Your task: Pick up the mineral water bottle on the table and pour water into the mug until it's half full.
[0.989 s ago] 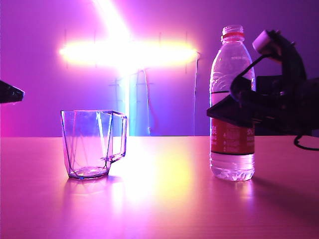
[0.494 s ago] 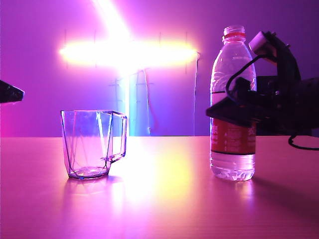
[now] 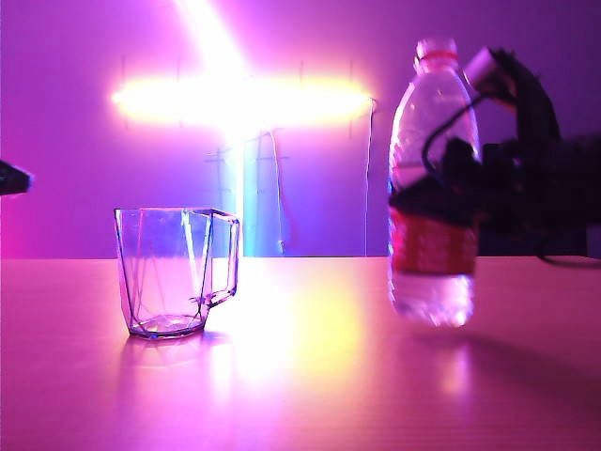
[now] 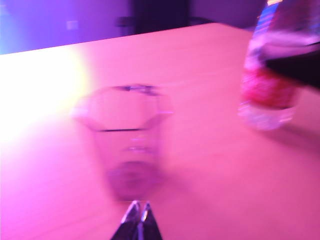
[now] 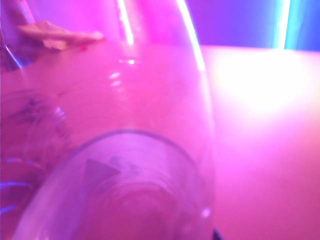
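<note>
The mineral water bottle (image 3: 431, 183) stands with its long axis nearly upright, neck and cap tipped slightly away from the mug, its base clear of the counter (image 3: 300, 376) over the right part — a blurred reflection lies beneath it. The right gripper (image 3: 441, 202) is clamped around its middle, just above the red label. The mug (image 3: 174, 272) sits upright on the counter's left part, mouth up, handle toward the bottle, well apart from it. The counter is smooth and glossy, washed pink; behind it a purple wall carries a glaring cross of light. The left gripper (image 4: 138, 220), jaws pressed together, hangs near the left edge, short of the mug. The right wrist view shows mostly smeared clear plastic.
</note>
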Robot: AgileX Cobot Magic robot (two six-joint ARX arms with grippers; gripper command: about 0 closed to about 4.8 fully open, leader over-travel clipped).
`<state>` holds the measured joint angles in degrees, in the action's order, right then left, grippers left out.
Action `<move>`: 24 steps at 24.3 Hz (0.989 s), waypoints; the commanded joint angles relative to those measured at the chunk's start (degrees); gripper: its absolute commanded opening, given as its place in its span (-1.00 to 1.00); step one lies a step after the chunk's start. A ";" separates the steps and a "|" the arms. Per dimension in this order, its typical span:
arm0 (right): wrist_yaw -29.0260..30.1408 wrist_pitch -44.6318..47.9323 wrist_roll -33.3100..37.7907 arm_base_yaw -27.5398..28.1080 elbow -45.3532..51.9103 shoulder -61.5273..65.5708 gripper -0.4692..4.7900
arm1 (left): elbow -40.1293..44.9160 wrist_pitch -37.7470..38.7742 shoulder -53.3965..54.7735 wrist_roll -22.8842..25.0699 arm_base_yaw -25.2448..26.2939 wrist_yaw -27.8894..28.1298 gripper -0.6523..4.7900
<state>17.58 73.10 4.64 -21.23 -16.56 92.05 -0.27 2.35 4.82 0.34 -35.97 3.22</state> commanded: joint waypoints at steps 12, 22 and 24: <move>-7.67 -53.90 -35.91 -11.06 -32.72 -4.72 0.13 | -0.24 -1.14 -4.48 -0.15 4.22 0.61 -0.77; -13.70 -55.30 -48.33 -12.22 -37.40 -2.60 0.13 | -0.24 -1.11 -4.48 -0.15 4.28 0.59 -0.77; -14.86 -55.34 -49.13 -12.85 -37.92 -1.38 0.13 | -0.24 -1.11 -4.48 -0.15 4.28 0.59 -0.77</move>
<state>3.73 15.27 -43.20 -33.54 -53.56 90.54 -0.27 2.04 0.25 0.34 -31.79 3.73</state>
